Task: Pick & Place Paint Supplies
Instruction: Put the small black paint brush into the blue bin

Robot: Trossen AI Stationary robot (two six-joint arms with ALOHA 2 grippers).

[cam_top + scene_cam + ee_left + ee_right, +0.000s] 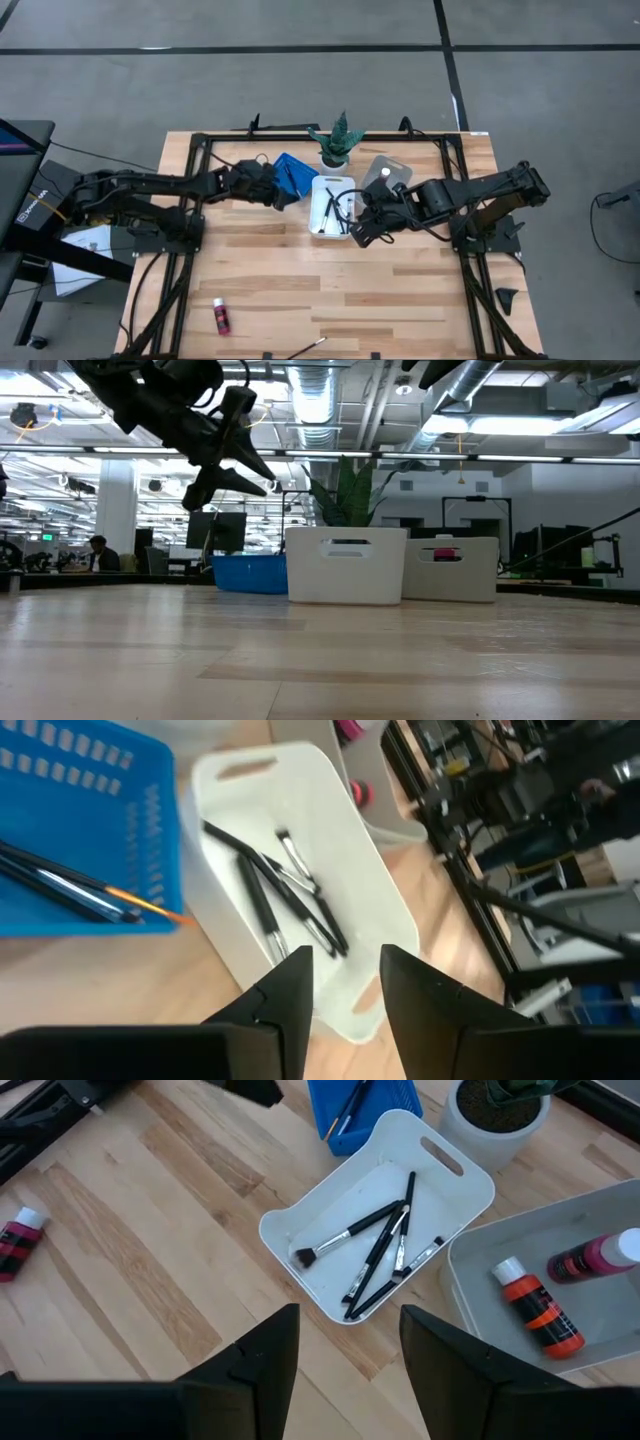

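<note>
Wooden tabletop (300, 290) carries what is left to collect: at the near edge a small red bottle (221, 316) with a white cap lies on its side, and beside it to the right a thin brush (308, 346) lies almost off the edge. Both look light. The bottle is probably smooth, stiff plastic that could roll, so I would pinch it across the body. The brush is slender and flat to the wood, best taken mid-handle.

Farther back, the right gripper (362, 232) hangs just beside the white tray (320, 187), its fingers (262, 1355) spread and holding nothing. That tray holds several dark-handled brushes (375, 1250). The left gripper (288, 198) hovers between the blue tray (300, 163) and the white one, its fingers (285, 990) parted to a moderate gap, with nothing between them. The blue tray holds a few more brushes (70, 885).

Behind and to the right, the grey tray (620, 1315) contains an orange bottle (535, 1308) and a pink bottle (590, 1260). At the back stands a small potted plant (337, 140).

The tray walls and the other arm crowd the middle; the two stray items lie in open wood, well apart from everything.
</note>
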